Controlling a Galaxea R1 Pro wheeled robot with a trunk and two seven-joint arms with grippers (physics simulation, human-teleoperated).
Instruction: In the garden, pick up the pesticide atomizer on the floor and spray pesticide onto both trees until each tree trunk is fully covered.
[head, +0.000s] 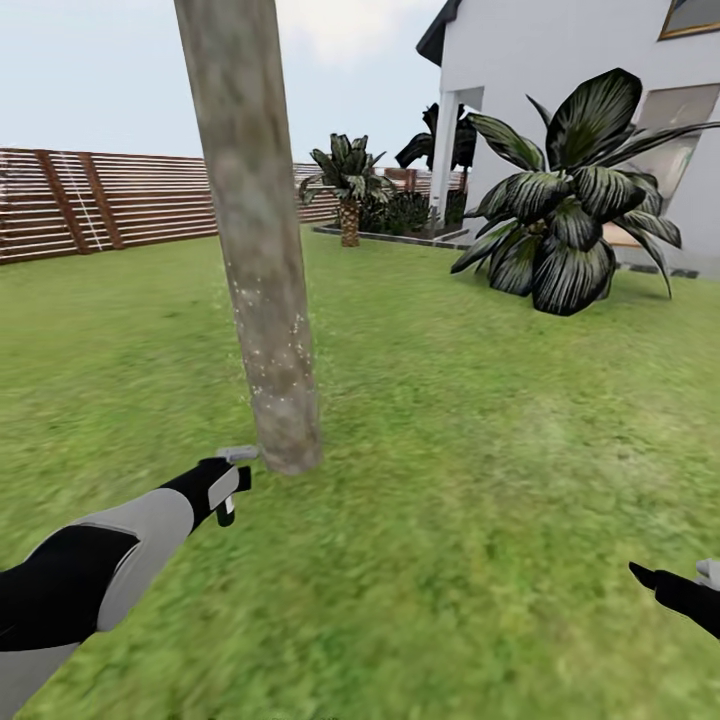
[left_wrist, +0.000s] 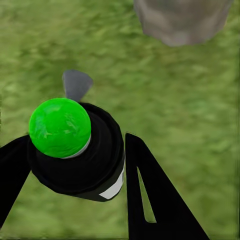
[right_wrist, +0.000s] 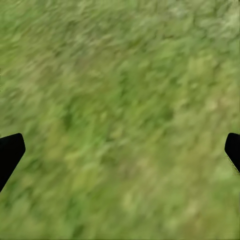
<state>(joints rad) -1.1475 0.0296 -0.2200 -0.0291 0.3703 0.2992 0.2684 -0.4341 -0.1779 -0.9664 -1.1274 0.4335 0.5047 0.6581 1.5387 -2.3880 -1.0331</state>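
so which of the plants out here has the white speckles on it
The thick pale tree trunk straight ahead of the left end effector, which holds the pesticide atomizer. Whitish dots cover its lower part; the broad-leaved plant and small palm show none.

The scene is evenly and brightly lit under a pale sky; the lawn is rendered blurred, most strongly in both wrist views.

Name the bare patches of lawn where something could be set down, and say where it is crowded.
Free: grass between the tree trunk and the broad-leaved plant; grass between both hands. Crowded: the trunk's base, where the left hand holds the atomizer.
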